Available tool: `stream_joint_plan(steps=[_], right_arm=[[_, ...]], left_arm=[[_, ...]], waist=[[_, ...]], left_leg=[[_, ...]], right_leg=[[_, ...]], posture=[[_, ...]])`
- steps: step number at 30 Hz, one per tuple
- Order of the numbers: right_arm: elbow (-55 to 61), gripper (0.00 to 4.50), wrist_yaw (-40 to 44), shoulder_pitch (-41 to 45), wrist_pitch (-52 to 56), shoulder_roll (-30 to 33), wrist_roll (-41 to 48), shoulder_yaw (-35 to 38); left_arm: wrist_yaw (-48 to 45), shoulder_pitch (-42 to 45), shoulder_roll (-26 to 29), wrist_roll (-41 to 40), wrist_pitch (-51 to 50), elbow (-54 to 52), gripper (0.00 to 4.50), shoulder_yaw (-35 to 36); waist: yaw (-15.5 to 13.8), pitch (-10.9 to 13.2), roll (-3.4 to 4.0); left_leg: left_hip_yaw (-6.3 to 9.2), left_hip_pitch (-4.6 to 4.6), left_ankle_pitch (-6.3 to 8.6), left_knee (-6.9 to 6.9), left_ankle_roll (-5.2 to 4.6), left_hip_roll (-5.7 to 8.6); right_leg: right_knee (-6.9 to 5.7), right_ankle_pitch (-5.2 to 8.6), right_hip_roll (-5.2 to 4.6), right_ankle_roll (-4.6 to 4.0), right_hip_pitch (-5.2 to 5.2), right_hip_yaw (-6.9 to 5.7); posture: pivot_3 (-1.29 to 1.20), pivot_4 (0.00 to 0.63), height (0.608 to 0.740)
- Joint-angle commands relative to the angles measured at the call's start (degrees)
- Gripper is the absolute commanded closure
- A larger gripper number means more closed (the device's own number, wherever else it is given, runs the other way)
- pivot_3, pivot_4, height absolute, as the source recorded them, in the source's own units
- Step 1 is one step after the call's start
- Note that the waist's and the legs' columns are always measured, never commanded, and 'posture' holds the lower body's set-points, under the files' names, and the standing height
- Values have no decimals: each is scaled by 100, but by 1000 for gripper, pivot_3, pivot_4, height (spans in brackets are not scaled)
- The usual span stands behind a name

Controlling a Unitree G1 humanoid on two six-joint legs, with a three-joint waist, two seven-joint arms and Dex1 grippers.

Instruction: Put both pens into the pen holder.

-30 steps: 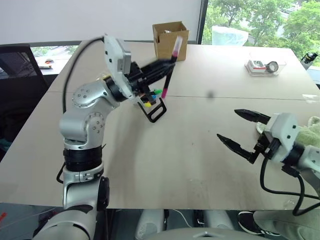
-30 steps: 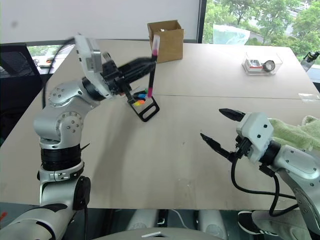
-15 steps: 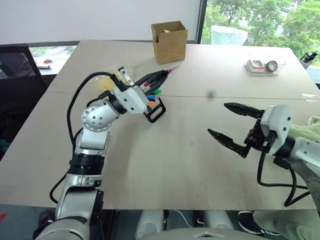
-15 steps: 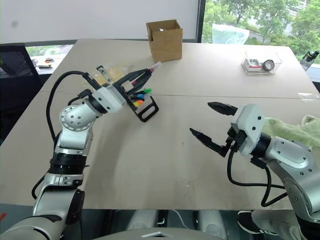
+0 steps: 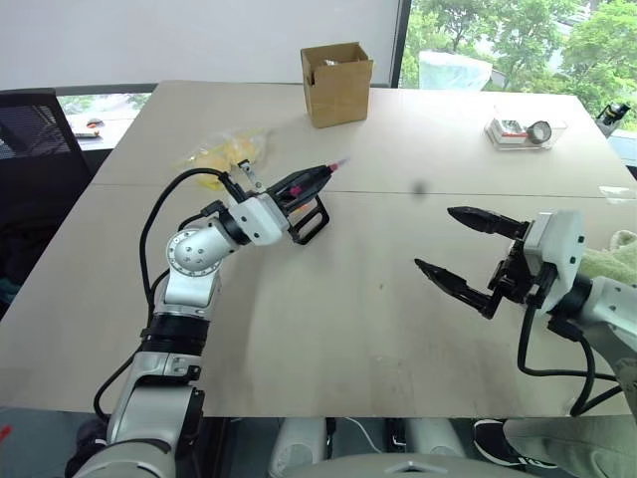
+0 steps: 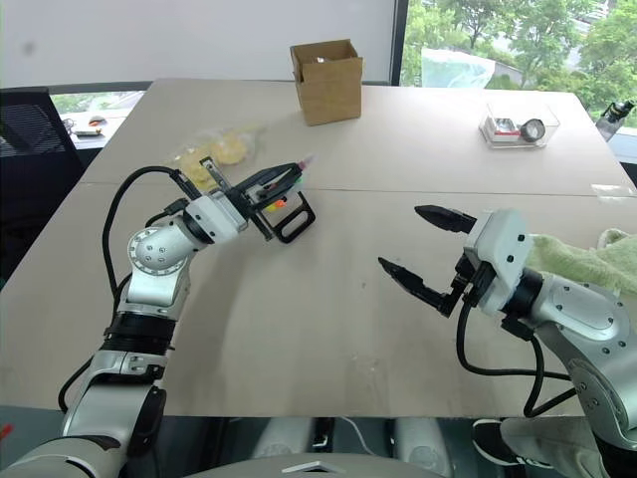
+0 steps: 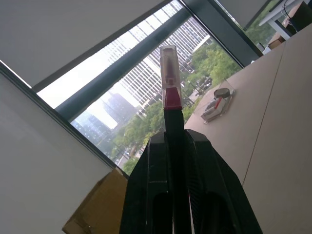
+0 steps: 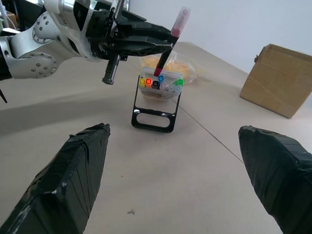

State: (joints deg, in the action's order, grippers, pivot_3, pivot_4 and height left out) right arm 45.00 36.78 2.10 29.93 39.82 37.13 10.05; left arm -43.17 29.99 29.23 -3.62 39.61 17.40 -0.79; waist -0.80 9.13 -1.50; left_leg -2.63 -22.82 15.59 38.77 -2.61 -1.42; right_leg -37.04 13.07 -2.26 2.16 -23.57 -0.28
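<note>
Above the pen holder point(image 8: 157, 101) on the bench point(image 5: 328, 319), the left claw point(image 8: 163, 41) grips the magenta-ended pen point(image 8: 170, 44) — its lower tip above the highlighters point(image 8: 161, 81); the right claw point(image 5: 453, 249) is spread wide, empty.

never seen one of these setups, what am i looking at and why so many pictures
It is a two-armed robot at a table, and each arm ends in a pair of black jaws. The two wide pictures come from cameras in its head, looking down over both arms. The other two come from a camera on each wrist, looking along that arm's jaws.

The left gripper is shut on a black pen with a pink end, holding it just above the pen holder, a small black frame with bright markers showing inside. The right gripper hangs open over the table and holds nothing.

Also on the table: a cardboard box at the far edge, a clear plastic tray toward the right, and something yellow in crinkled wrap behind the holder.
</note>
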Motion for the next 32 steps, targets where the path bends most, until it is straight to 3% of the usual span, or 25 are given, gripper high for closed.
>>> stream_joint_plan(steps=[1, 4, 10, 14, 18, 21, 23, 25, 32], right_arm=[[236, 0, -60, -4, -15, 68, 108, 203], [226, 0, -61, -23, -18, 100, 130, 211], [170, 0, -32, -46, -25, 166, 146, 221], [124, 0, -12, -124, 50, 265, 124, 182], [35, 0, -98, -281, 225, 375, -60, 80], [-141, 0, -240, -600, 401, 412, -226, 183], [-218, 0, -304, -1052, 402, 412, -416, 395], [-248, 0, -318, -1414, 334, 400, -579, 563], [-290, 0, -53, -2336, 199, 267, -547, 1252]], left_arm=[[-15, 69, 142, 20, 218, 295, 4436, 19], [-59, 110, 213, 27, 358, 565, 4436, 11], [74, 114, 255, 69, 435, 377, 1764, 36], [-6, -84, 134, -251, -129, -681, 36, -152], [-64, -789, 184, -1728, -2608, -2503, 36, -359], [167, -1590, 648, -3022, -4602, -3840, 36, -207], [399, -2259, 1095, -3416, -5605, -4371, 36, 61], [654, -2679, 1365, -3608, -6250, -4673, 36, 320], [1206, -3762, 1492, -4136, -7298, -5217, 36, 1215]], waist=[[0, 0, 0], [0, 0, 0], [-2, 0, 0], [-4, 0, 0], [19, -2, 2], [80, -2, 2], [88, -2, 4], [89, -4, 5], [33, -6, 6]], left_leg=[[0, 0, 0, 0, 0, 0], [0, 0, 0, 0, 0, 0], [-1, -2, 0, 1, 0, 0], [1, -3, 0, 1, 0, -1], [-2, -3, 0, 1, 0, -2], [1, 0, 0, 1, 1, -11], [11, 3, 0, 0, 2, -13], [14, 6, 0, -1, 2, -13], [-5, 17, 0, 9, 2, -8]], right_leg=[[0, 0, 0, 0, 0, 0], [0, 0, 0, 0, 0, 0], [1, 0, -2, 0, 0, 0], [1, 0, -2, 0, 0, -1], [0, 0, -12, 1, 0, 0], [-4, 0, -33, 1, 0, 7], [-11, 2, -33, 0, 0, 5], [-17, 3, -32, -1, 0, 3], [-15, 16, -10, -4, 5, 5]], posture=[[0, 150, 740], [0, 150, 740], [0, 150, 740], [0, 150, 740], [0, 150, 740], [0, 150, 740], [0, 150, 740], [0, 150, 740], [0, 150, 740]])
